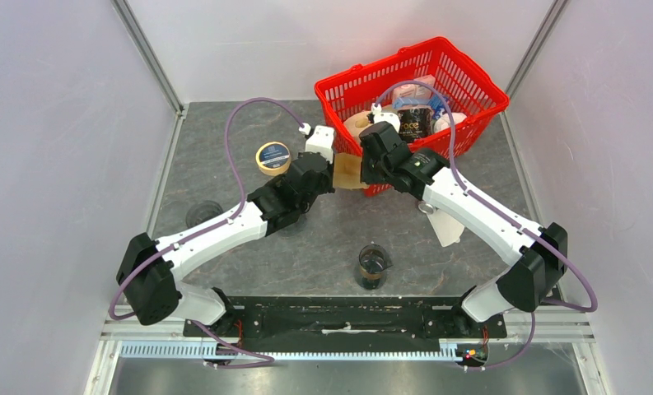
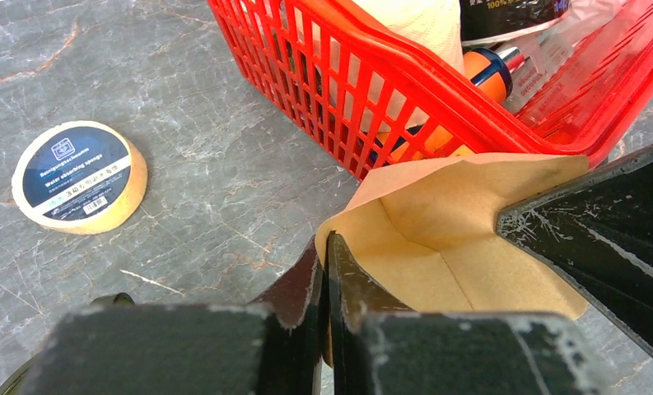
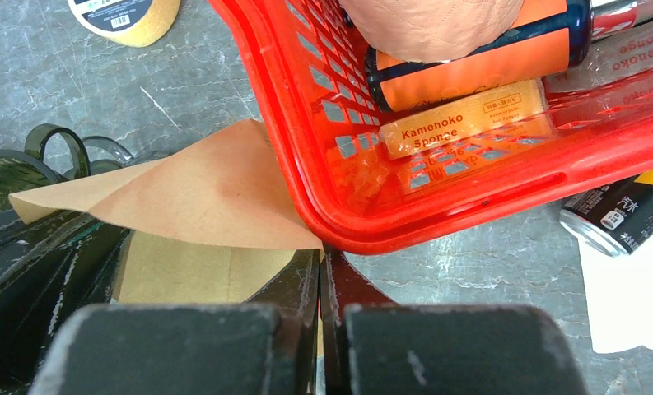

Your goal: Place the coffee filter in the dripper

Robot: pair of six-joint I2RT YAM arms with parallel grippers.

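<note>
The brown paper coffee filter [image 1: 349, 171] hangs in the air between my two grippers, just in front of the red basket. My left gripper [image 1: 327, 178] is shut on its left edge. In the left wrist view [image 2: 327, 247] the filter [image 2: 454, 222] spreads open. My right gripper [image 1: 366, 174] is shut on its right edge; in the right wrist view [image 3: 320, 257] the filter [image 3: 199, 193] touches the basket corner. A dark green glass dripper [image 3: 26, 160] with a ring handle sits on the table below the left arm, mostly hidden.
The red basket [image 1: 339, 86] full of packages stands at the back right. A round yellow sponge disc [image 1: 273, 156] lies left of it. A glass cup of dark liquid [image 1: 372, 267] stands near the front. A dark round object [image 1: 203, 212] lies left. A can [image 3: 611, 218] and white sheet [image 1: 446, 226] lie right.
</note>
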